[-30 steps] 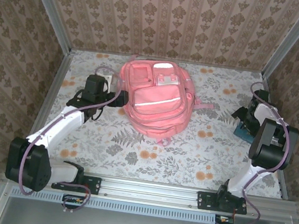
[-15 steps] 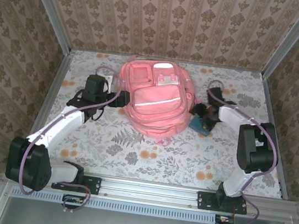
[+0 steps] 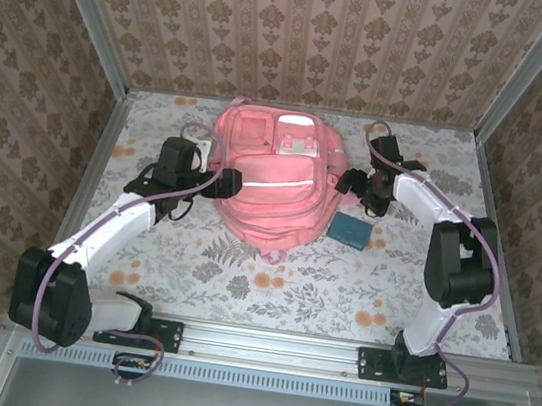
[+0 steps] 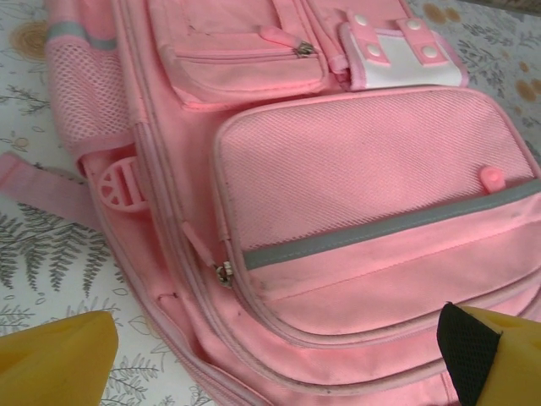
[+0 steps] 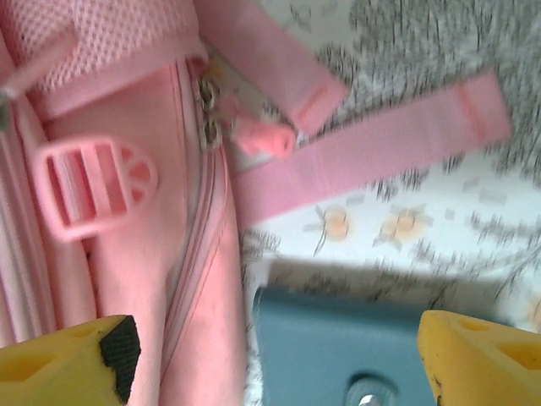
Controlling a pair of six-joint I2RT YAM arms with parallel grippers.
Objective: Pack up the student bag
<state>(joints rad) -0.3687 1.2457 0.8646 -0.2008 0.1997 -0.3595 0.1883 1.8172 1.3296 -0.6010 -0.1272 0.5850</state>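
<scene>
Damask-patterned walls (image 3: 295, 35); floral tabletop (image 3: 241, 270) (orange blooms); lighting seemingly soft, even.

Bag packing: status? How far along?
Done: nothing looks packed. The dark-blue booklet lies outside, beside the student bag, and the front pocket looks zipped.
In hand: nothing held. The right gripper hovers at the bag's right side with jaws open. The left gripper is at its left side, jaws open.
Left: probably open a compartment, put the booklet in and zip up.
</scene>
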